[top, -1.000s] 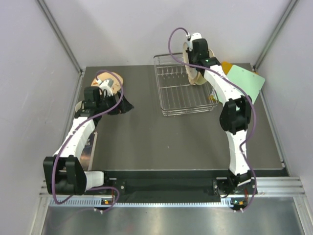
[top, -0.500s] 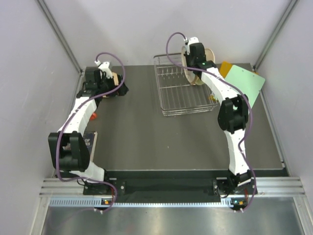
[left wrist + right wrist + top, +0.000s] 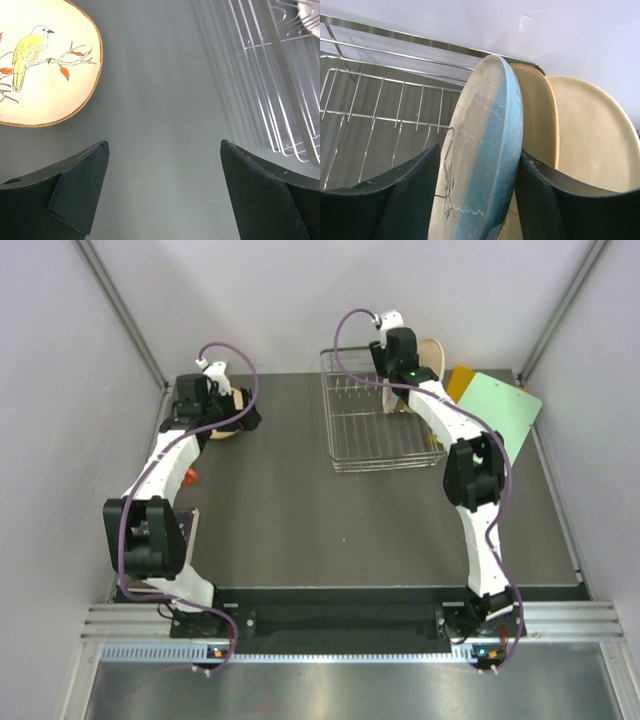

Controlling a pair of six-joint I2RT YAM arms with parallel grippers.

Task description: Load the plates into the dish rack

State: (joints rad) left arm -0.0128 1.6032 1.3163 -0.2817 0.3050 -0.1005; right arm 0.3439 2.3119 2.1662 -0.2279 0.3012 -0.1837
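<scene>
The dish rack [image 3: 365, 435] stands at the back right of the table. My right gripper [image 3: 397, 375] is over its far right end, opening around the rim of the white-and-light-blue plate [image 3: 485, 140], which stands on edge behind a wire tine in the rack [image 3: 395, 100]. Two tan plates [image 3: 537, 115] stand on edge right behind it. A cream plate with a yellow bird [image 3: 45, 65] lies flat at the far left [image 3: 222, 418]. My left gripper [image 3: 165, 145] is open and empty, just right of that plate [image 3: 243, 416].
A green board [image 3: 500, 410] and an orange board [image 3: 462, 378] lie right of the rack. A small red cup [image 3: 190, 476] sits by the left wall. The rack's near corner shows in the left wrist view [image 3: 280, 75].
My left arm has swung back toward the far left corner, beside the bird plate. My right gripper has opened partway with the blue plate standing in the rack.
</scene>
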